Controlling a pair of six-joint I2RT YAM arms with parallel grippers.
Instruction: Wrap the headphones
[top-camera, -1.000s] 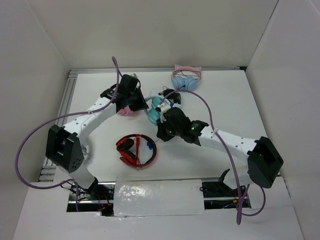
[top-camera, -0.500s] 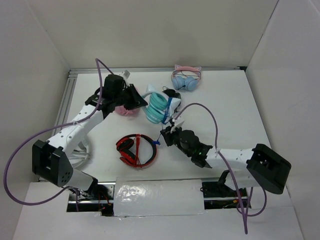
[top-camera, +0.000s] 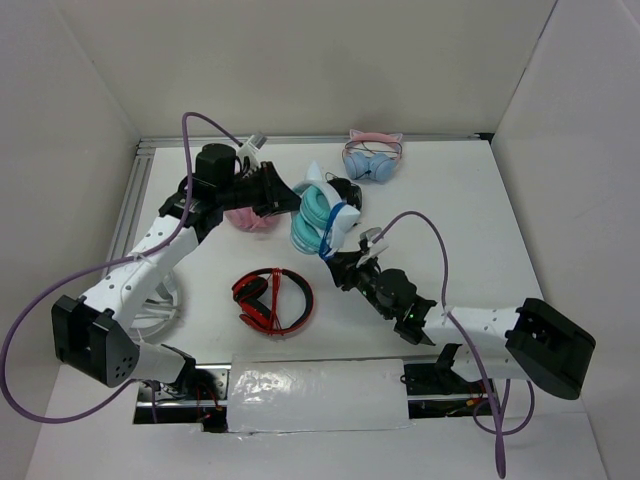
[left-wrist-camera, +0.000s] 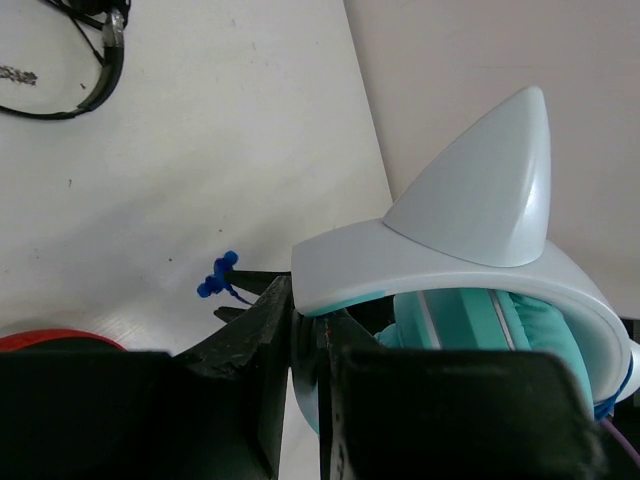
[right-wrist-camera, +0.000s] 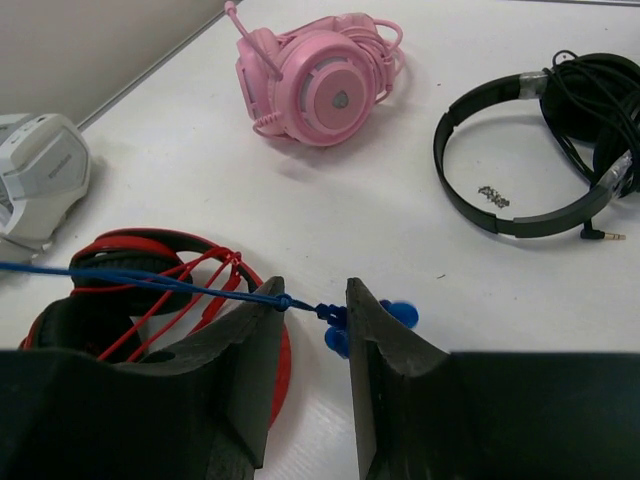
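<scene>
Headphones (top-camera: 318, 215) | held above the desk (top-camera: 480, 220), left gripper (left-wrist-camera: 305, 335) clamped on their white headband | blue cable (right-wrist-camera: 150, 277) crosses cups, tail loose between open fingers of right gripper (right-wrist-camera: 315, 310) | wrap seemingly mostly done; tail left to wind.

smooth matt white plastic on the headphones (left-wrist-camera: 470, 260) band and ear, with soft teal padding of slight sheen. thin blue rubbery cable (right-wrist-camera: 150, 278). matt black, coarse-grained plastic fingers (right-wrist-camera: 250, 380). glossy pink plastic on the pink pair (right-wrist-camera: 315, 85). matt white table (right-wrist-camera: 400, 220), faintly scuffed.
</scene>
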